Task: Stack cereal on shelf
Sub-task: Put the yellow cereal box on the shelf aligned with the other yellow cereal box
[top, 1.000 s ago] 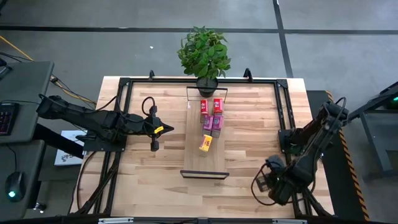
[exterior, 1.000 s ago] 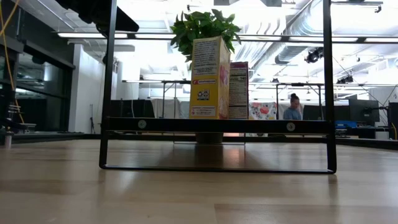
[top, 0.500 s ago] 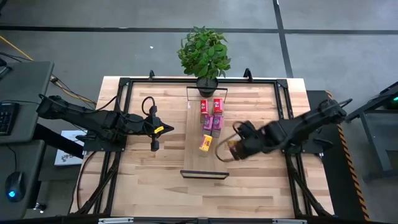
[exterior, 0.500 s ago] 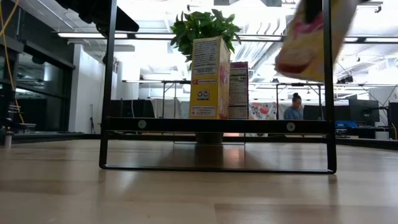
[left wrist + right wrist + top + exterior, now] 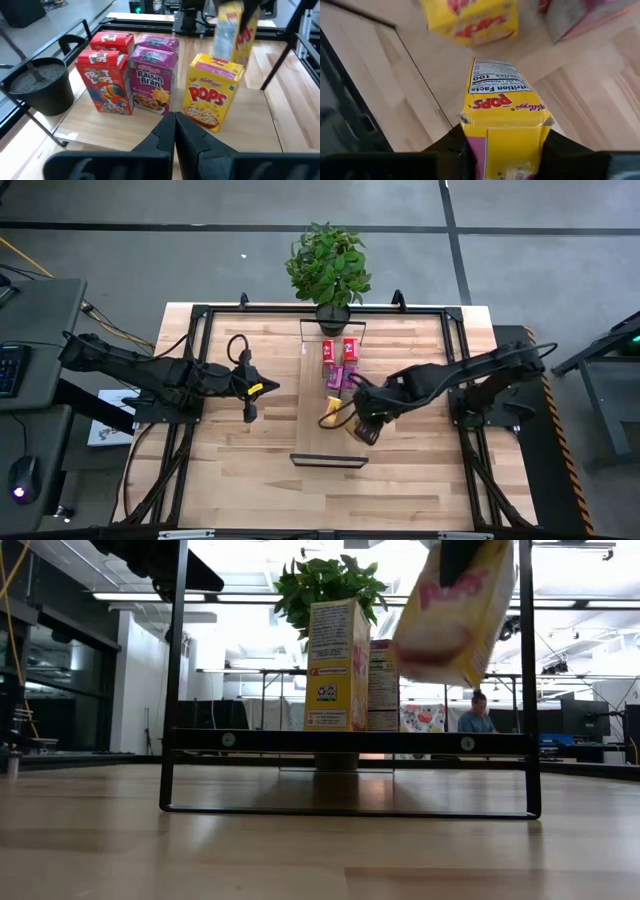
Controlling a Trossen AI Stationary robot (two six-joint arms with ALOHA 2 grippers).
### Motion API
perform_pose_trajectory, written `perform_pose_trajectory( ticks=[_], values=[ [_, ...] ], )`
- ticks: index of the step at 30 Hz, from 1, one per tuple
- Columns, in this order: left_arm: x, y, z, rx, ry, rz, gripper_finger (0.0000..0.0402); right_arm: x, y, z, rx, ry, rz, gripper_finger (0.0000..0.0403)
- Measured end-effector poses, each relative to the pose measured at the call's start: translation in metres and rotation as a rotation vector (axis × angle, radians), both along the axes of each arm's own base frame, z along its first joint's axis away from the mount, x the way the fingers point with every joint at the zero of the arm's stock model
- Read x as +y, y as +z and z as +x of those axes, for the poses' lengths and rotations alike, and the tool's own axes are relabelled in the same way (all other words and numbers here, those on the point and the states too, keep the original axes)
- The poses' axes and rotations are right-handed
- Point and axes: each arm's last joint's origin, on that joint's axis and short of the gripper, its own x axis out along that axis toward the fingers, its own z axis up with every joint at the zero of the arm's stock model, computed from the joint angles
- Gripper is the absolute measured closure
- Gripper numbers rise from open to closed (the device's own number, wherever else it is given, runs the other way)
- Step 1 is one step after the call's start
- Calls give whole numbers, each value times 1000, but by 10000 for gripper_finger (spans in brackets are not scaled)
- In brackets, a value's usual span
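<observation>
The shelf (image 5: 345, 442), a long light-wood plank, runs from the table's far side to its near side. On it stand two red cereal boxes (image 5: 107, 75), two pink ones (image 5: 152, 75) and a yellow one (image 5: 212, 92), each on its bottom end. My right gripper (image 5: 362, 425) is over the plank next to the yellow box and is shut on a second yellow cereal box (image 5: 455, 610). My left gripper (image 5: 175, 120) waits to the left of the shelf, shut and holding nothing. My right gripper pinches the yellow box's two opposite sides (image 5: 470, 132) between its two fingers (image 5: 555, 142), at the box's upper end. The fingers come steeply from above. The box hangs below them, tilted, its lower end (image 5: 430, 655) clear of the shelf.
A potted plant (image 5: 328, 270) stands at the shelf's far end. Black frame rails (image 5: 190, 360) run along the table's left, right and far sides. Bare plank shows between the yellow box and the shelf's near end. A person (image 5: 475, 710) sits in the room behind.
My right gripper has swung from the table's near right corner toward the left and far side, up to the shelf, rolling as it went. It now holds the yellow box, tilted, above the plank beside the standing yellow box.
</observation>
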Motion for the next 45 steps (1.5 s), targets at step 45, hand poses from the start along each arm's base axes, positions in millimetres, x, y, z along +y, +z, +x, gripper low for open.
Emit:
perform_pose_trajectory(
  ticks=[45],
  values=[
    [1, 1, 0, -14, 58, -3, 399, -5, -33, 32, 12, 66, -94, 287]
  ],
)
